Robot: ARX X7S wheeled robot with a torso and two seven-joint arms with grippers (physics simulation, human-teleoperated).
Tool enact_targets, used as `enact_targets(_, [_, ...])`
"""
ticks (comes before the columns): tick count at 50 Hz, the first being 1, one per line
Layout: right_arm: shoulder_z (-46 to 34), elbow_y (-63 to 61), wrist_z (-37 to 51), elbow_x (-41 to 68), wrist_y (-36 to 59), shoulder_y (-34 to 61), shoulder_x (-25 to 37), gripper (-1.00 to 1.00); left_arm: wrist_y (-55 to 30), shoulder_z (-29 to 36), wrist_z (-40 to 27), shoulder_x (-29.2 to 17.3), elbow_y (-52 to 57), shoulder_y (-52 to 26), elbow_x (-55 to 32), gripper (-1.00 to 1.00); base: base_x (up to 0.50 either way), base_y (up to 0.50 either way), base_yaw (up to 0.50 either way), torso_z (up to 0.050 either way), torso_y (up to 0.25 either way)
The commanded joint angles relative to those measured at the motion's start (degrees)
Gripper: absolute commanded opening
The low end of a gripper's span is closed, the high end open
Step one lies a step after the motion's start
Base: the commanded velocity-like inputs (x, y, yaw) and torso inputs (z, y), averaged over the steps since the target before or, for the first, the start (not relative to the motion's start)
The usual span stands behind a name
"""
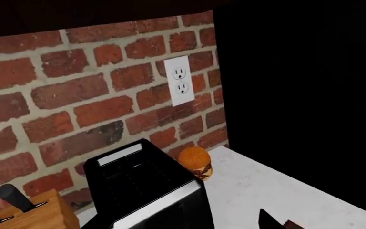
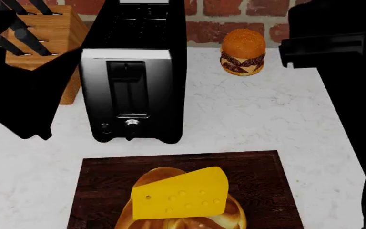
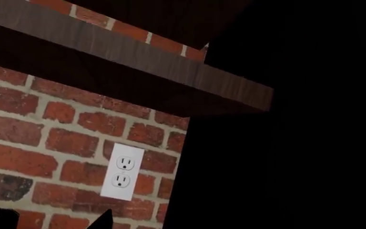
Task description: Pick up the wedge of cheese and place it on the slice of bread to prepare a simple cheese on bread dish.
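Note:
In the head view the yellow wedge of cheese (image 2: 181, 193) lies on top of the golden-brown slice of bread (image 2: 224, 218), which sits on a dark wooden cutting board (image 2: 103, 186) at the near edge. No gripper touches either. My left gripper (image 2: 32, 129) is a black silhouette raised at the left, beside the toaster. My right gripper (image 2: 297, 50) hangs at the far right, near the burger. Each wrist view shows one dark fingertip (image 1: 269, 222) (image 3: 101, 220) far off centre and nothing between the fingers.
A black toaster (image 2: 133, 71) stands behind the board, with a wooden knife block (image 2: 55, 33) to its left. A small burger (image 2: 242, 52) sits by the brick wall (image 1: 75, 90), which carries a white outlet (image 1: 179, 80). The white counter (image 2: 259, 114) ends at the right.

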Motion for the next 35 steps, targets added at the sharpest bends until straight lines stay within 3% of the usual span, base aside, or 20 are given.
enact_targets(1, [-0.78,-6.67,-3.10,-0.16,9.74,4.19,1.56,1.00,1.78,0.15,1.03,-1.65,-0.61,1.41,4.43,1.00,0.00,0.00,0.00,0.000,0.000])
enact_targets(5, [-2.56,-6.87,-12.99,-10.97,9.76,3.70,0.23,1.00,2.25,-0.03,0.51,-1.92,-0.80,1.33,5.22,1.00,0.00,0.00,0.00,0.000,0.000])
enact_targets(9, [-11.21,-3.08,-45.42,-45.35,9.73,6.40,-6.91,1.00,2.57,-0.03,-0.19,-1.95,-1.06,1.44,5.80,1.00,0.00,0.00,0.00,0.000,0.000])
enact_targets(11, [-12.82,-1.95,-53.72,-62.05,9.57,7.27,-8.32,1.00,2.65,0.00,-0.37,-1.84,-1.10,1.33,5.76,1.00,0.00,0.00,0.00,0.000,0.000])
enact_targets(20, [-12.43,-1.67,-65.64,-72.82,8.62,6.75,-9.50,1.00,2.23,-0.24,-1.96,-2.03,-0.97,1.04,4.46,1.00,0.00,0.00,0.00,0.000,0.000])
enact_targets(27, [-11.88,0.41,-81.83,-86.46,7.30,9.37,-9.77,1.00,2.05,-0.68,-2.89,-2.96,-0.64,1.40,3.76,1.00,0.00,0.00,0.00,0.000,0.000])
enact_targets(35, [-10.79,0.19,-85.97,-88.39,4.64,9.40,-9.50,1.00,2.68,-0.48,-2.43,-3.34,-0.39,2.20,4.30,1.00,0.00,0.00,0.00,0.000,0.000])
